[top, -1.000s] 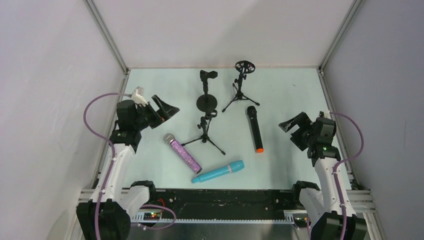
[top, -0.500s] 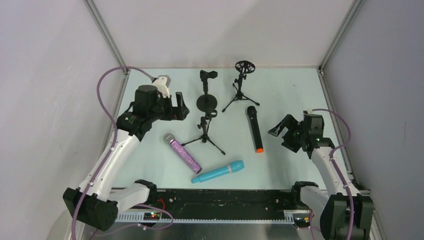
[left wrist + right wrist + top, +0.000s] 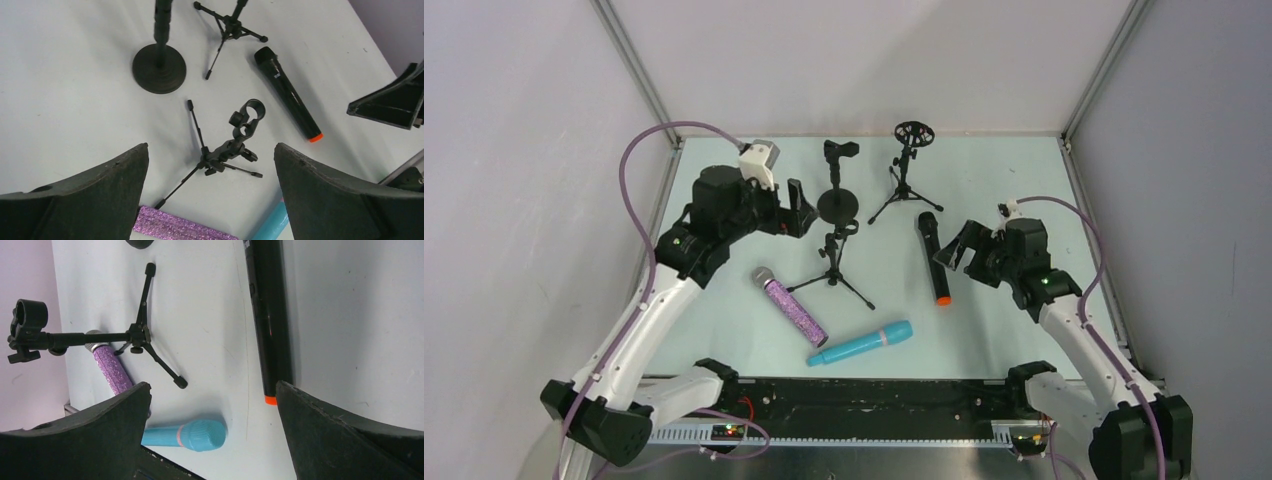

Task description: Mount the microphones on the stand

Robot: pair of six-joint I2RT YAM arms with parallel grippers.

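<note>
With left tool and right tool wide open and empty, we risk a glancing touch rolling the black microphone or toppling the tripod stand.

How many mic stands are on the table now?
3. A round-base stand at back centre, a ring-top tripod right of it, and a clip tripod in front of both. None looks hidden.

The purple microphone, turquoise microphone and black microphone are lying flat on the desk. A round-base stand, a ring-topped tripod and a low tripod are standing beside them. The left jaws are hovering wide beside the round-base stand; the right jaws are gaping just right of the black microphone.
</note>
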